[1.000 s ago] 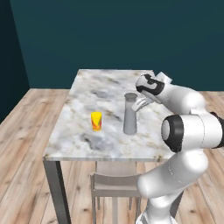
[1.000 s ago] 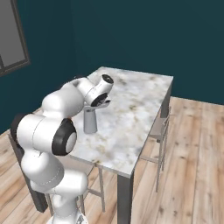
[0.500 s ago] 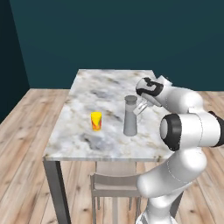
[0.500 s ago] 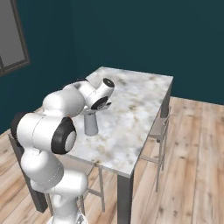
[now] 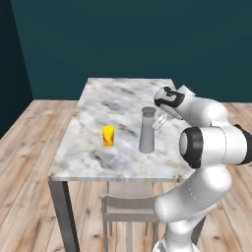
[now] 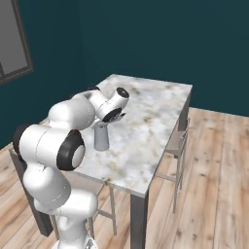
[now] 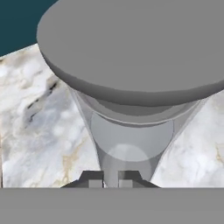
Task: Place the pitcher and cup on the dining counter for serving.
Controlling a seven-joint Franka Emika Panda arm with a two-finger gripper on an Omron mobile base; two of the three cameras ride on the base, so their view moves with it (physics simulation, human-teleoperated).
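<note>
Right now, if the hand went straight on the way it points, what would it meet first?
The pitcher: it stands right ahead of the hand on the dining counter. Whether they already touch is unclear.

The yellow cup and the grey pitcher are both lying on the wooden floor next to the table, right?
Not quite. The cup and the pitcher are both standing on the counter, not the floor. The left base view shows them upright on the marble top, with the gripper beside the pitcher.

The pitcher [image 5: 147,130] stands just before the tool [image 5: 160,121]; the cup [image 5: 108,136] is apart, bare counter [image 5: 123,93] beyond.
</note>
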